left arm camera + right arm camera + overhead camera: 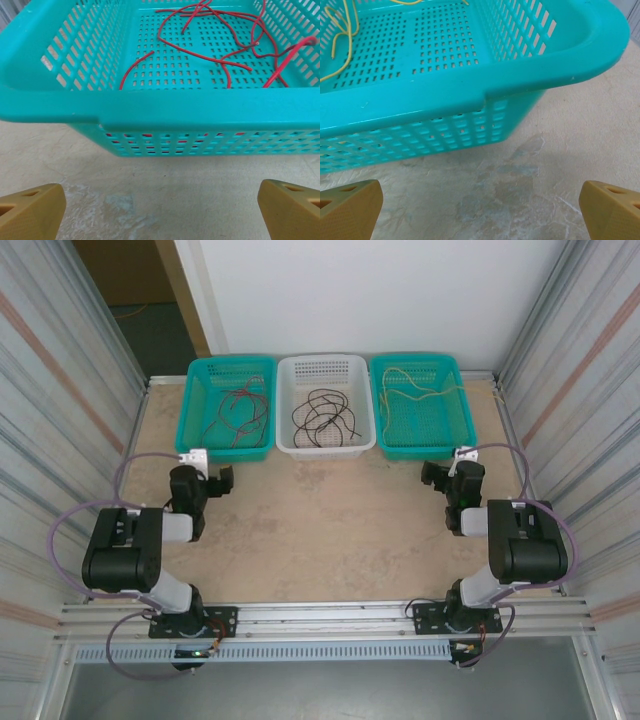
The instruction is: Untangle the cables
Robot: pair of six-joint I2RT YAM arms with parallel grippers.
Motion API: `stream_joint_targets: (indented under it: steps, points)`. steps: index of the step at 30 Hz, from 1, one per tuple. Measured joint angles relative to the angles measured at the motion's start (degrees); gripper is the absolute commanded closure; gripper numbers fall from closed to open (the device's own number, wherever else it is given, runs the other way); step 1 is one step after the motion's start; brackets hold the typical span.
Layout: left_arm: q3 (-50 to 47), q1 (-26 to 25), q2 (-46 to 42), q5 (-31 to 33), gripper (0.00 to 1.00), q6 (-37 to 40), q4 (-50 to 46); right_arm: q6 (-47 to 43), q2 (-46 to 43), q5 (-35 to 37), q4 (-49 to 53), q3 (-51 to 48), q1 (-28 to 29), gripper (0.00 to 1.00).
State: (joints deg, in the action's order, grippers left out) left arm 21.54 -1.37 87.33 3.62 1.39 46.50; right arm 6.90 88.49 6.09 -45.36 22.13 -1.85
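Hanging open, both jaws risk dragging possibly knotted thin red and yellow cables [210, 58] over the teal slotted plastic basket [150, 107] rim.

The overhead camera looks down toward 12 o'clock across the surface [320, 530], sharing the left basket [150, 105] and right basket [420, 100] with low, close-up wrist cameras.

Three baskets [326, 447] (middle white), tan table [320, 530]
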Motion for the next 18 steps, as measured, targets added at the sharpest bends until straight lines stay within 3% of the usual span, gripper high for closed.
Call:
stream_joint_targets:
  steps: [18]
  points:
    - [0.5, -1.0, 0.0, -0.3, 0.01, 0.6, -0.5, -0.1, 0.3, -2.8, 0.4, 1.0, -0.4, 0.01]
